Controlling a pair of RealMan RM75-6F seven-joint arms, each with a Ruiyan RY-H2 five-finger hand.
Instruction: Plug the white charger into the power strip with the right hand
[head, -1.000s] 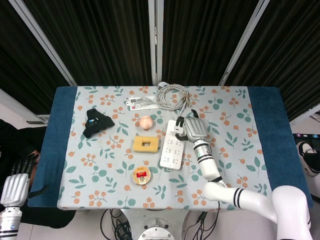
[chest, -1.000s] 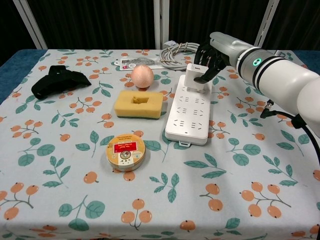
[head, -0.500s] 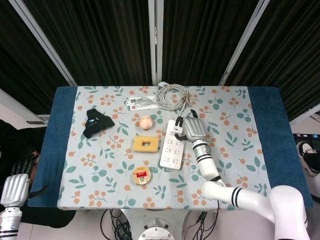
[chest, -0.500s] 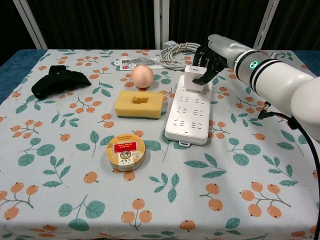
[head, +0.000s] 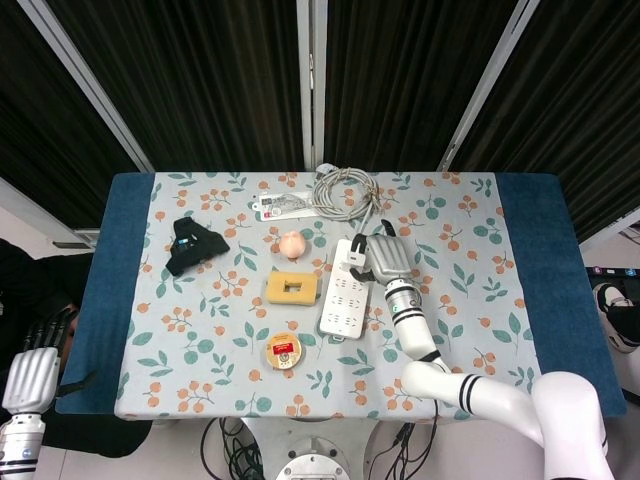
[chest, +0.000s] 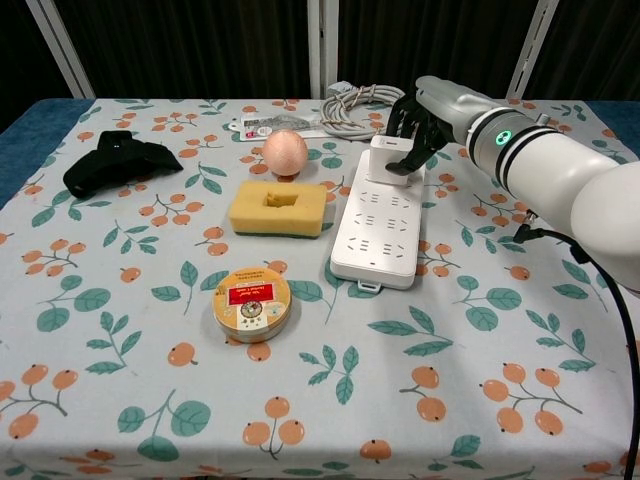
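The white power strip (chest: 378, 222) (head: 343, 292) lies lengthwise in the middle of the table. The white charger (chest: 390, 160) (head: 358, 252) stands upright on the strip's far end. My right hand (chest: 418, 128) (head: 385, 256) grips the charger from the right and from behind, fingers curled around its right side. Whether the prongs sit fully in the socket is hidden. My left hand (head: 30, 372) hangs off the table's left edge, fingers apart and holding nothing.
A yellow sponge (chest: 278, 208) lies left of the strip, a peach ball (chest: 285, 152) behind it. A round tin (chest: 251, 304) sits near the front. A black object (chest: 115, 160) is at far left. A coiled grey cable (chest: 352, 108) and a packet (chest: 270, 126) lie at the back.
My right hand has pressed the charger slightly lower where it already stood, on the strip's far end.
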